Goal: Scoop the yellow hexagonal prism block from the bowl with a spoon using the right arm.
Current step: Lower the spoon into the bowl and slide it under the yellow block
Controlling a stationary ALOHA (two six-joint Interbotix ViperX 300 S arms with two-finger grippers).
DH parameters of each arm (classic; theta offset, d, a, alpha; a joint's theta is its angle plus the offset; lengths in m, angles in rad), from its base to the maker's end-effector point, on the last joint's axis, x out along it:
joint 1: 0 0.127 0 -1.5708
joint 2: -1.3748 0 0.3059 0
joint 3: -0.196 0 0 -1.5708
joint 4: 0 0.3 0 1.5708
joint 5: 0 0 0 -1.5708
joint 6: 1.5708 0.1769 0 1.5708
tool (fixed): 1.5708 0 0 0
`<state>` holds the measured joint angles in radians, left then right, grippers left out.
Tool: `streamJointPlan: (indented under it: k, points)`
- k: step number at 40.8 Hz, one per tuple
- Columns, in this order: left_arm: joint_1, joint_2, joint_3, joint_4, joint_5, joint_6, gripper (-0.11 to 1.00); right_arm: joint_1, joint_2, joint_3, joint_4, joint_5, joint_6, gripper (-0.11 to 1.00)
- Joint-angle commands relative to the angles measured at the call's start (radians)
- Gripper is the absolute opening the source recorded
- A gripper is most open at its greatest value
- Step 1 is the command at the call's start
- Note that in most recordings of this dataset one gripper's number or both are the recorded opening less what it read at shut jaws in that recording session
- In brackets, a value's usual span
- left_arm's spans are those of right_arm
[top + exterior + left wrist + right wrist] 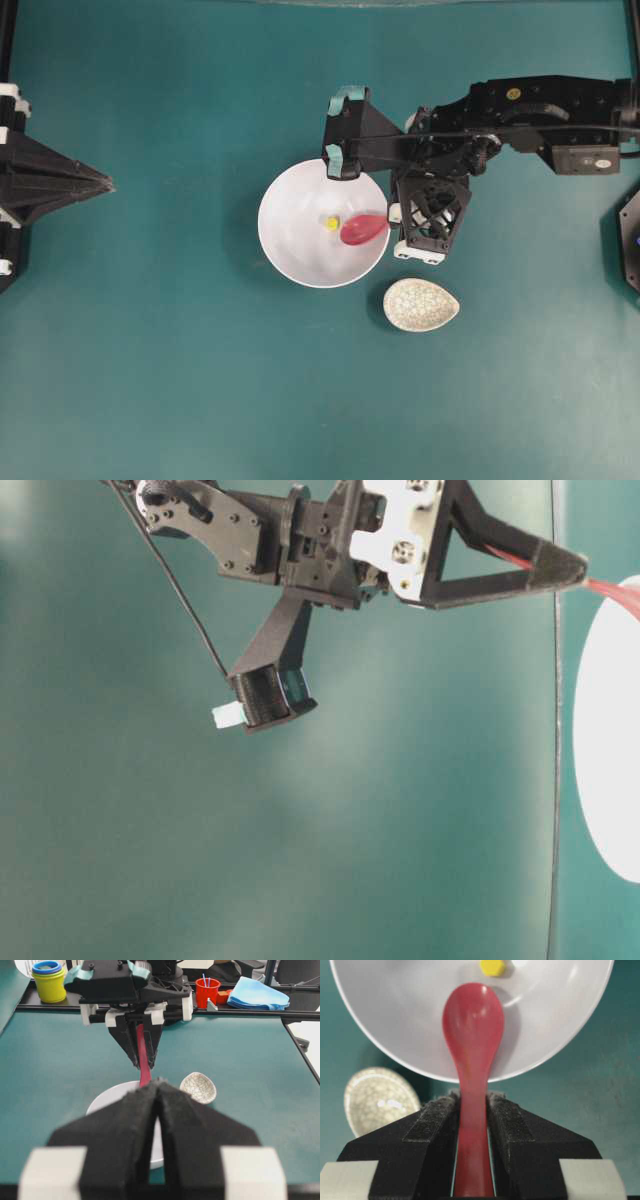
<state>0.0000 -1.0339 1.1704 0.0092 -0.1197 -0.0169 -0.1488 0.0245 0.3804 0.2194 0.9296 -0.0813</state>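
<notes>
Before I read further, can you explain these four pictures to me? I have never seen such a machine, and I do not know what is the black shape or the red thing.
This is a robot with two black arms over a green table. Each arm ends in a gripper, a two-fingered clamp, and carries a small camera at its wrist.

One picture looks straight down from above. One is taken from table level. The other two come from the wrist cameras, so the black wedges low in them are the gripper's fingers.

On the table stand a white bowl and, beside it, a small speckled dish. A tiny yellow block lies in the bowl.

The right gripper is shut on the handle of a red spoon. Its scoop is over the bowl, just short of the block. The left gripper waits at the table's side, shut and holding nothing.
</notes>
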Motion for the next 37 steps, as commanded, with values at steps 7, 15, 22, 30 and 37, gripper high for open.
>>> streamJointPlan:
  k: [7, 15, 22, 30, 37]
  points:
    - [-0.002, 0.008, -0.026, 0.0, -0.005, -0.002, 0.02, -0.002, 0.0, -0.025, -0.009, -0.002, 0.002, 0.25]
    - [-0.002, 0.008, -0.026, 0.002, -0.005, -0.002, 0.02, -0.002, 0.009, -0.025, -0.009, -0.006, 0.002, 0.25]
    - [-0.002, 0.008, -0.026, 0.002, -0.005, -0.002, 0.02, -0.002, 0.015, -0.026, -0.011, -0.018, 0.003, 0.25]
    - [-0.002, 0.008, -0.026, 0.002, -0.005, -0.002, 0.02, -0.011, 0.031, -0.04, -0.014, -0.038, 0.025, 0.25]
    - [-0.002, 0.008, -0.026, 0.002, -0.005, -0.002, 0.02, -0.014, 0.04, -0.055, -0.035, -0.051, 0.031, 0.25]
